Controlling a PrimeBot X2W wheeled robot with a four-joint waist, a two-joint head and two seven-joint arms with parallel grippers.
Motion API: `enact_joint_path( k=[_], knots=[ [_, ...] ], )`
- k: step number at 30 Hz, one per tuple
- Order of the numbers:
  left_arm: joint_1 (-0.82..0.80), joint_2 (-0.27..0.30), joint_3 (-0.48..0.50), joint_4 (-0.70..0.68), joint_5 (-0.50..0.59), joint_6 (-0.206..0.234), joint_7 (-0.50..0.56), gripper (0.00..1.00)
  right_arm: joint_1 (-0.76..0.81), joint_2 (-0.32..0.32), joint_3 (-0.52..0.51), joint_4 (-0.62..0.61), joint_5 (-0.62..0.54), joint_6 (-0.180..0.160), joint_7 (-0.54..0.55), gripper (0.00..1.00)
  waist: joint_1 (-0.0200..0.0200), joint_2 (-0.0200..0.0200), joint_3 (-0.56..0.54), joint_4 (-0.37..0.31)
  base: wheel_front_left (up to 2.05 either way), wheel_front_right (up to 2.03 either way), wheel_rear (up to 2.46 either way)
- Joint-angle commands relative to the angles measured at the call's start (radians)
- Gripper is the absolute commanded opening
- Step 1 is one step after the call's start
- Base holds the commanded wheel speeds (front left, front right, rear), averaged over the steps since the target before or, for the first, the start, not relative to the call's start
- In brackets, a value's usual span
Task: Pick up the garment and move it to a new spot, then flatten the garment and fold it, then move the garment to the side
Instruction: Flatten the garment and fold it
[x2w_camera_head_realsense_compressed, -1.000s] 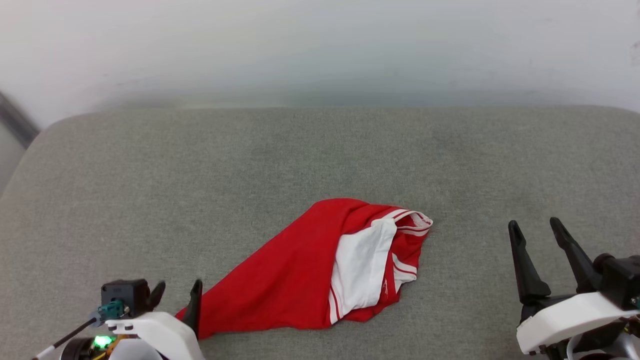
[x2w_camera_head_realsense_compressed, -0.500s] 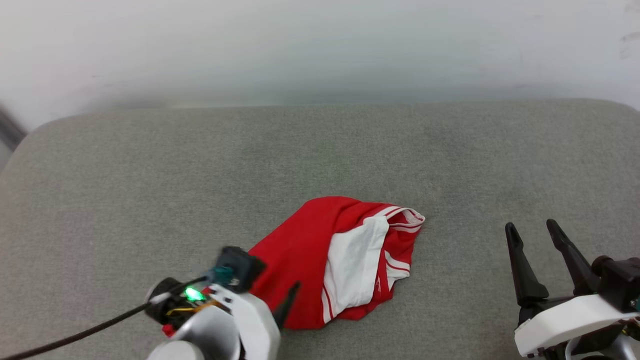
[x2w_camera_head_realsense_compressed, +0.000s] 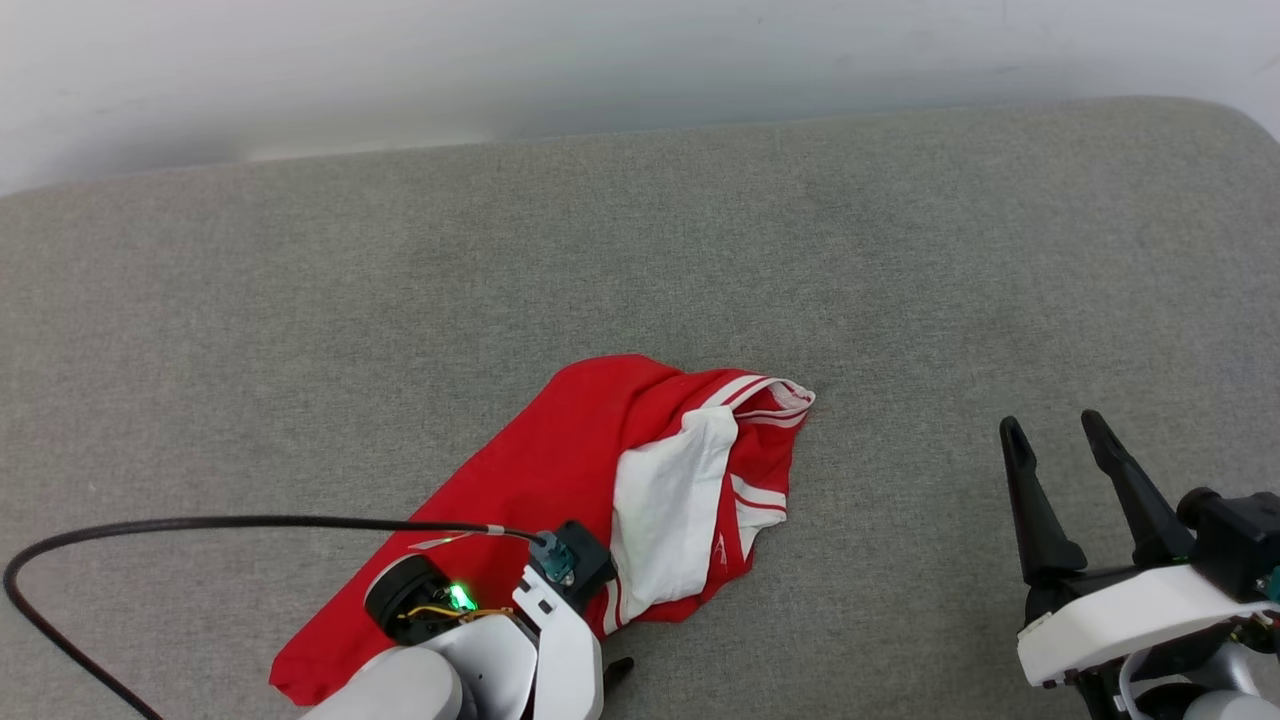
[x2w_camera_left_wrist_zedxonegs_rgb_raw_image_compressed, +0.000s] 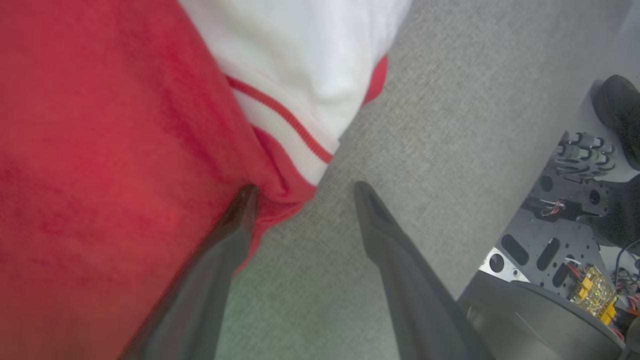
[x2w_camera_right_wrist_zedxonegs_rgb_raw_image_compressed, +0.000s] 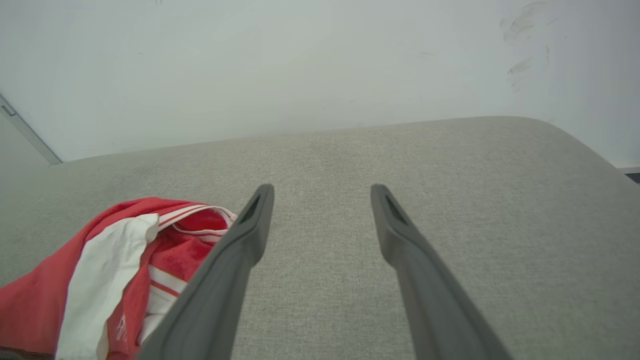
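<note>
Garment (x2w_camera_head_realsense_compressed: 560, 470): a red shirt, loosely bunched rather than flat, with a white sleeve (x2w_camera_head_realsense_compressed: 665, 520) folded across its top.
Trim: red-and-white stripes (x2w_camera_head_realsense_compressed: 770, 395) edge the opening at the far right end and also run along the sleeve hem.
Place: the garment lies on the grey padded surface (x2w_camera_head_realsense_compressed: 900, 250), in the near half and left of the middle in the head view. It runs on a slant from a near-left corner up to the striped opening.
Print: a small white logo shows on the red cloth that faces up.
Left end effector (x2w_camera_left_wrist_zedxonegs_rgb_raw_image_compressed: 305, 186): spread wide and pointing down at the near edge of the garment. 1 finger (x2w_camera_left_wrist_zedxonegs_rgb_raw_image_compressed: 235, 225) sits over the red cloth beside the sleeve hem, and the other (x2w_camera_left_wrist_zedxonegs_rgb_raw_image_compressed: 380, 225) over bare grey fabric. Nothing is pinched between them. I cannot tell whether the tip touches the cloth.
Left wrist: in the head view it covers the garment's near edge, with a green light (x2w_camera_head_realsense_compressed: 460, 598) lit on it.
Cable: a black cable (x2w_camera_head_realsense_compressed: 200, 522) arcs over the padded surface to that wrist.
Right end effector (x2w_camera_head_realsense_compressed: 1050, 425): spread, holding nothing, above bare grey fabric well to the right of the garment. In its own wrist view (x2w_camera_right_wrist_zedxonegs_rgb_raw_image_compressed: 321, 189) the garment (x2w_camera_right_wrist_zedxonegs_rgb_raw_image_compressed: 50, 295) sits at the lower left.
Background: a pale wall (x2w_camera_head_realsense_compressed: 600, 60) stands behind the padded surface.
</note>
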Motion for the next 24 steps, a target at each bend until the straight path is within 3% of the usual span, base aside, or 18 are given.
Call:
enact_joint_path(
  k=[1, 3, 4, 6, 7, 15, 20, 24],
  knots=[
    [-0.007, -0.006, -0.012, 0.024, -0.005, -0.006, 0.016, 1.0, -0.018, 0.002, -0.001, 0.003, 0.003, 0.0, -0.006, 1.0, 0.0, -0.0001, 0.005, -0.003, 0.0, 0.0, 0.0],
    [-0.007, -0.008, -0.028, 0.056, -0.013, -0.015, 0.04, 1.0, -0.018, 0.002, -0.001, 0.01, 0.003, 0.0, -0.008, 1.0, 0.0, -0.0001, 0.008, -0.005, 0.0, 0.0, 0.0],
    [-0.006, -0.008, -0.037, 0.069, -0.015, -0.02, 0.05, 0.76, -0.019, 0.002, -0.002, 0.012, 0.003, 0.0, -0.01, 1.0, 0.0, -0.0001, 0.008, -0.006, 0.0, 0.0, 0.0],
    [-0.004, -0.015, -0.05, 0.093, -0.029, -0.027, 0.065, 0.13, -0.022, 0.002, -0.002, 0.016, 0.004, 0.0, -0.013, 1.0, 0.0, -0.0001, 0.008, -0.006, 0.0, 0.0, 0.0],
    [-0.003, -0.022, -0.047, 0.099, -0.036, -0.027, 0.051, 0.0, -0.022, 0.002, -0.003, 0.017, 0.005, 0.0, -0.014, 1.0, 0.0, -0.0001, 0.006, -0.006, 0.0, 0.0, 0.0],
    [-0.023, -0.049, -0.019, 0.048, -0.029, -0.031, -0.068, 0.0, -0.006, 0.002, -0.017, 0.027, 0.012, 0.0, -0.016, 1.0, 0.0, -0.0001, -0.014, 0.023, 0.0, 0.0, 0.0],
    [-0.014, -0.031, 0.037, -0.068, -0.035, 0.014, -0.133, 0.0, 0.001, 0.002, -0.018, 0.03, 0.017, 0.0, -0.012, 1.0, 0.0, -0.0001, -0.027, 0.05, 0.0, 0.0, 0.0],
    [0.02, 0.0, 0.123, -0.166, -0.064, 0.08, -0.194, 0.0, 0.002, 0.002, -0.021, 0.025, 0.015, 0.0, -0.007, 1.0, 0.0, -0.0001, -0.029, 0.065, 0.0, 0.0, 0.0]
  ],
)
